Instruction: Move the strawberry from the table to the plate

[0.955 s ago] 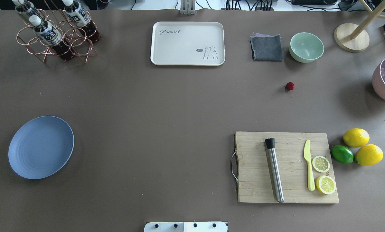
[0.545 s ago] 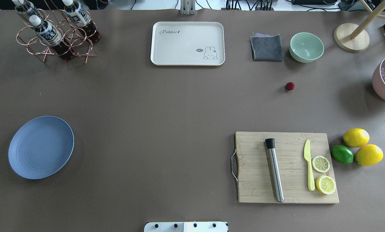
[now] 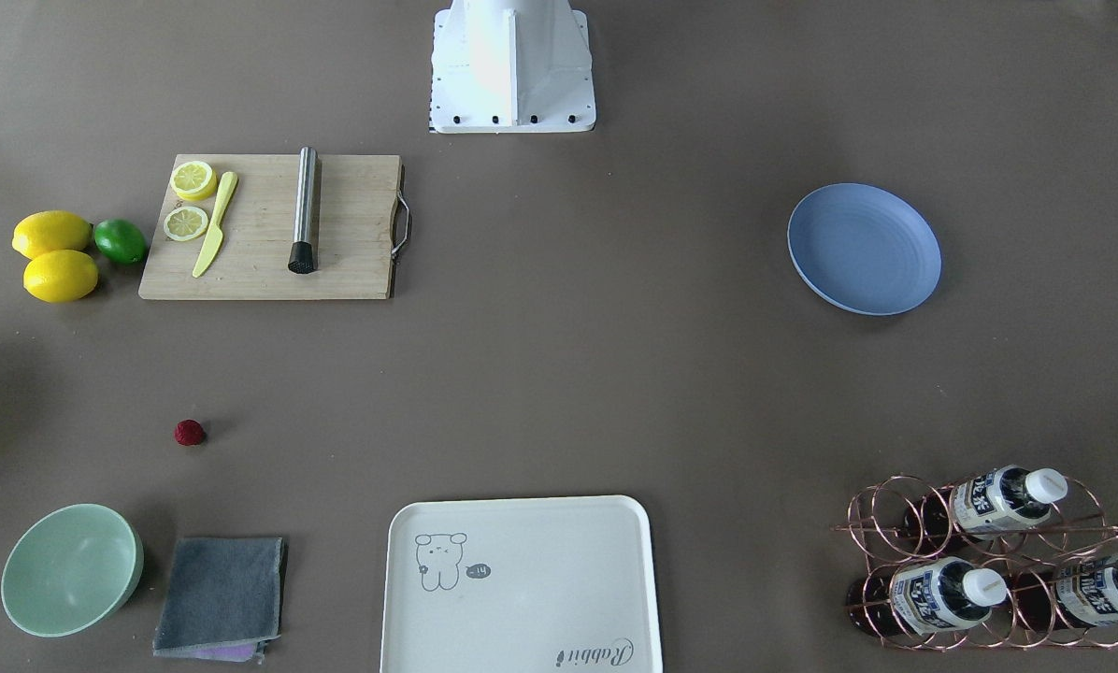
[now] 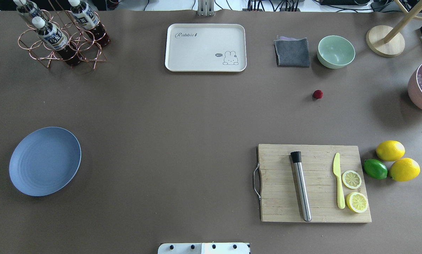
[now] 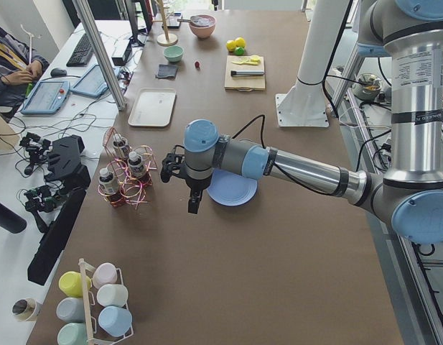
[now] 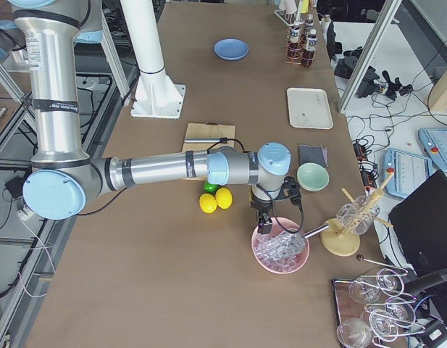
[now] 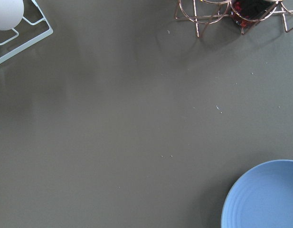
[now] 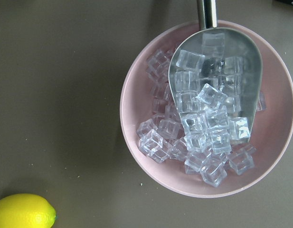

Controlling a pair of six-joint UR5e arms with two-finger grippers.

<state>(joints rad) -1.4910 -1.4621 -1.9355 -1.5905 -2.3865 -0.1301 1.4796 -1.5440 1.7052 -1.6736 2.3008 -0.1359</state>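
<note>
The strawberry [image 4: 317,94] [image 3: 189,432] [image 5: 197,65], a tiny dark-red berry, lies alone on the table [image 4: 179,123] just in front of the mint bowl. Far across the table sits the blue plate [image 4: 45,161] [image 3: 864,249] [image 7: 265,197], with nothing on it. My left gripper [image 5: 194,205] shows only in the exterior left view, pointing down beside the plate [image 5: 235,192]. Only the exterior right view shows my right gripper [image 6: 265,223], which hangs over the pink ice bowl. I cannot tell whether either is open or shut.
A cutting board [image 4: 278,183] carries a steel muddler, a yellow knife and lemon slices; two lemons [image 4: 390,150] and a lime [image 4: 375,169] lie beside it. At the back stand a mint bowl [image 4: 336,51], grey cloth [image 4: 292,52], cream tray [image 4: 205,47] and bottle rack [image 4: 61,35]. A pink ice bowl [image 8: 208,109] holds a scoop.
</note>
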